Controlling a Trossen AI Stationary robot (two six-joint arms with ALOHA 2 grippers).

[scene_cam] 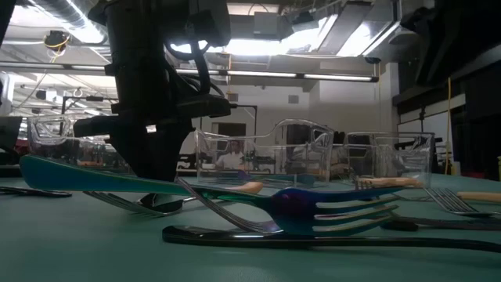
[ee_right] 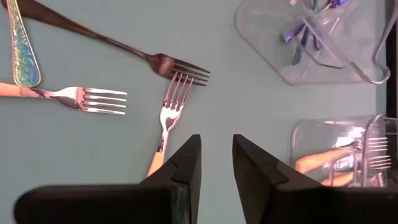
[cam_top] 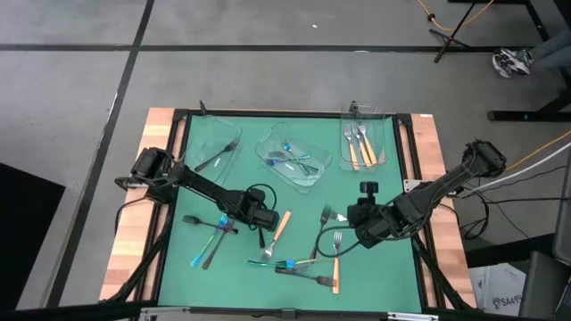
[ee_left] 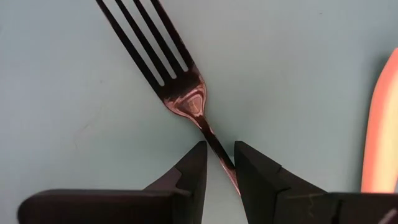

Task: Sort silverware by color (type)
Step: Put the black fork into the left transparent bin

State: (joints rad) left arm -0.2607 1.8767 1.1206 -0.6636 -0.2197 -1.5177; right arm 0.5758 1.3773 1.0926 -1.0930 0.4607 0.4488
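Note:
A dark fork (ee_left: 177, 81) lies flat on the green mat (cam_top: 375, 267), left of its middle. My left gripper (ee_left: 219, 149) points down over the fork's thin handle (ee_left: 214, 140), open, with one finger on either side of it. My right gripper (ee_right: 216, 140), also (cam_top: 361, 234), hangs open above the mat's right half with nothing between its fingers. An orange-handled fork (ee_right: 165, 124) lies just beside it. More loose silverware lies near the front: a blue-handled piece (cam_top: 201, 254), an orange-handled fork (cam_top: 337, 260) and a crossed cluster (cam_top: 294, 266).
Three clear trays stand along the mat's far side. The left one (cam_top: 214, 147) holds a dark utensil, the middle one (cam_top: 293, 159) blue ones, the right one (cam_top: 364, 143) orange-handled forks. An orange handle (ee_left: 379, 124) lies close beside the left gripper. Wooden table edges flank the mat.

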